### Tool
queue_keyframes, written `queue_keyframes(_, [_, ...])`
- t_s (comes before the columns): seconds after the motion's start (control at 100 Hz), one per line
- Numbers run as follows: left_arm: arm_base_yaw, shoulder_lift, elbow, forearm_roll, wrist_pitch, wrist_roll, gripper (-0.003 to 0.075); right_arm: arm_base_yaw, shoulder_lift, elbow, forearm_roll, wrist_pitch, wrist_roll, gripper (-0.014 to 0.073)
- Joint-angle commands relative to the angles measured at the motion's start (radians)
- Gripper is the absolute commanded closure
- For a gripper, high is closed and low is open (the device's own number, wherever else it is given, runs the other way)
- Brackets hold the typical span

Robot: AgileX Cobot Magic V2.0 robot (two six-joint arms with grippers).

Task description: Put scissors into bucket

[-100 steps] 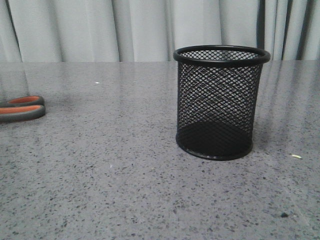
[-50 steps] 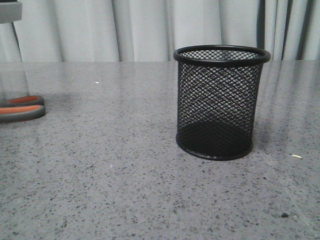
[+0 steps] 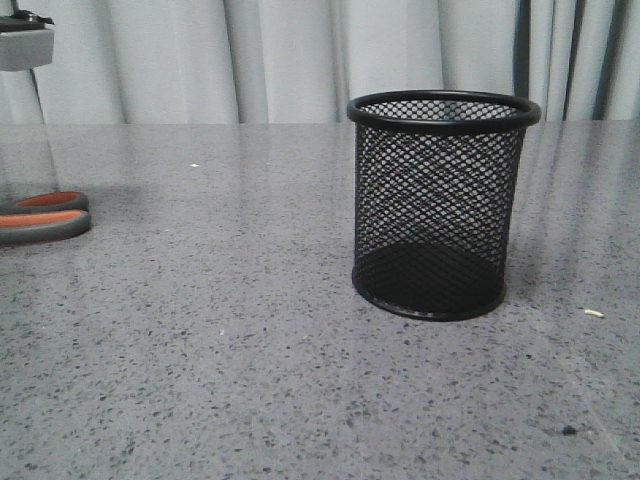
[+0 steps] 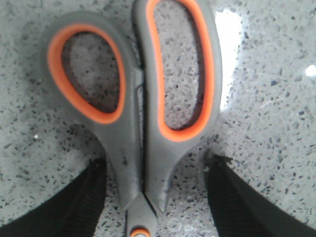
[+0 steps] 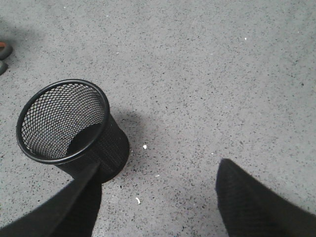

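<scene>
While scissors (image 4: 140, 113) are lying flat on speckled grey tabletop (image 3: 220, 340) at far left edge of front view, left gripper (image 4: 155, 197) is hovering directly above handles, jaws spread wide, one black finger (image 4: 74, 207) flanking each side, neither touching. Bucket (image 3: 440, 205) is standing upright right of centre, well apart from scissors, empty. Right gripper (image 5: 158, 202) is hanging high above tabletop, clear of bucket, jaws gaping wide, holding nothing.

Bucket (image 3: 437, 205): black wire-mesh cylinder, solid rolled rim, solid round base, upright on worktop (image 3: 230, 340), nothing inside. Scissors (image 3: 44, 216): grey handles lined orange, 2 loops, orange pivot dot, blades closed, lying flat, well apart from bucket, at far left of it.
</scene>
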Motion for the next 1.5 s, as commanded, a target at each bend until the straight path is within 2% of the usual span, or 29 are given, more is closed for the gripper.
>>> queue_keyframes(0.0, [-0.002,-0.026,-0.023,-0.025,-0.04,0.002,0.0302,0.001,0.009,-0.035,0.006,-0.064,-0.008,0.0147])
queue_keyframes(0.22, [-0.002,-0.025,-0.023,-0.065,-0.029,0.025,0.0302,0.001,0.009,-0.035,0.006,-0.064,-0.008,0.0147])
queue_keyframes(0.29, [-0.002,-0.025,-0.023,-0.085,-0.028,0.031,0.0329,0.001,0.009,-0.035,0.006,-0.064,-0.008,0.0147])
queue_keyframes(0.43, [-0.002,-0.025,-0.023,-0.111,-0.03,0.033,0.0484,0.001,0.009,-0.035,0.006,-0.064,-0.008,0.0147])
queue_keyframes(0.6, [-0.002,-0.025,-0.023,-0.111,-0.017,0.024,0.0739,0.001,0.009,-0.035,0.006,-0.064,-0.008,0.0147])
queue_keyframes(0.99, [-0.019,-0.127,-0.079,-0.112,0.023,-0.045,0.0739,0.001,0.009,-0.035,0.008,-0.064,-0.008,0.0147])
queue_keyframes(1.12, [-0.056,-0.189,-0.136,-0.11,0.025,-0.077,0.0739,0.001,0.009,-0.035,0.06,-0.067,-0.008,0.0147])
queue_keyframes(1.28, [-0.128,-0.27,-0.217,-0.108,0.036,-0.109,0.0739,0.001,0.009,-0.037,0.191,-0.093,-0.025,0.0147])
queue_keyframes(1.49, [-0.257,-0.36,-0.311,-0.106,0.04,-0.184,0.0739,0.001,0.009,-0.056,0.558,-0.108,-0.176,0.0147])
